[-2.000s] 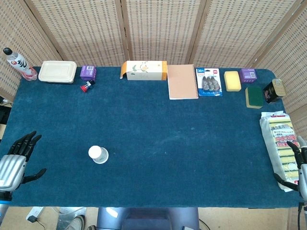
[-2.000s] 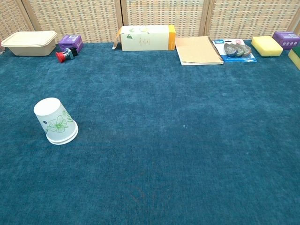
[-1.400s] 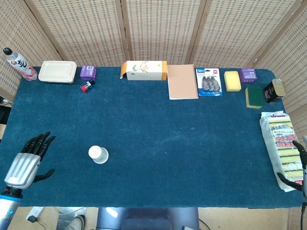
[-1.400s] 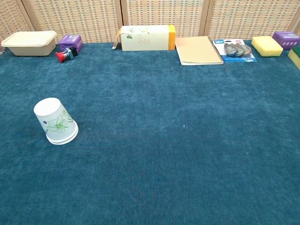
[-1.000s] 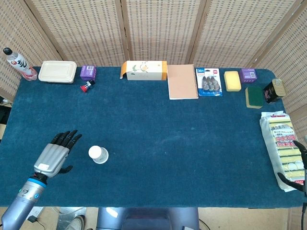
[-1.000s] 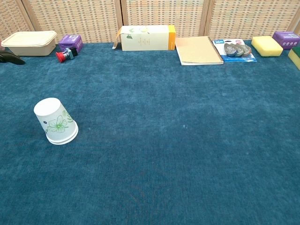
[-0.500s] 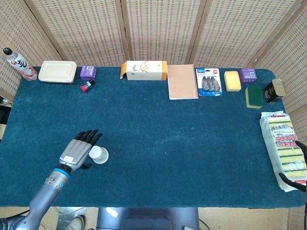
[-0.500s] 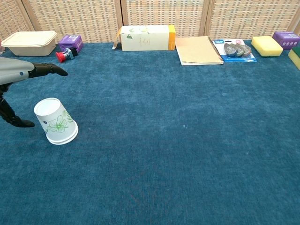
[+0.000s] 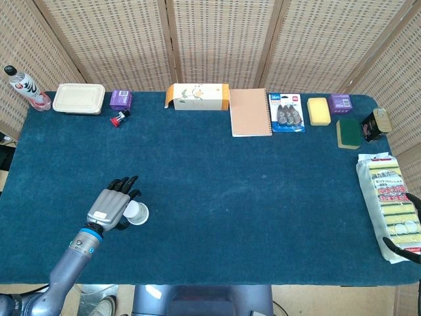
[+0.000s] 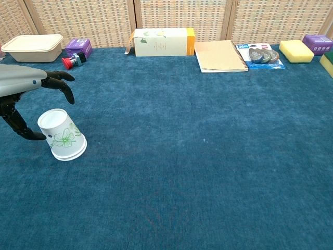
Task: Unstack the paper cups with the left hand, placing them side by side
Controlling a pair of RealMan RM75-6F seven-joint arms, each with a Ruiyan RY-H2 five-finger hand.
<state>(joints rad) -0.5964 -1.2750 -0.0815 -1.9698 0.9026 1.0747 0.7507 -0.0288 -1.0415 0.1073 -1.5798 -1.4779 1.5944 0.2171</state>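
At the left of the blue felt-covered table point(image 9: 217, 178), the left hand point(image 9: 113, 205) hovers just beside and partly over the white paper cups with a green flower print point(image 10: 62, 135). They stand as one stack, mouth down, flat on the cloth. The fingers point(image 10: 58, 82) are spread above the stack and the thumb reaches low on its left side; they hold nothing, and I cannot tell whether any part touches the paper. By my reading, the task has barely begun: no cup is lifted off and none is set beside another. At the far right edge, beside the pack of yellow sponges point(image 9: 389, 201), only a dark sliver of the right hand point(image 9: 406, 249) shows, too little to tell its state.
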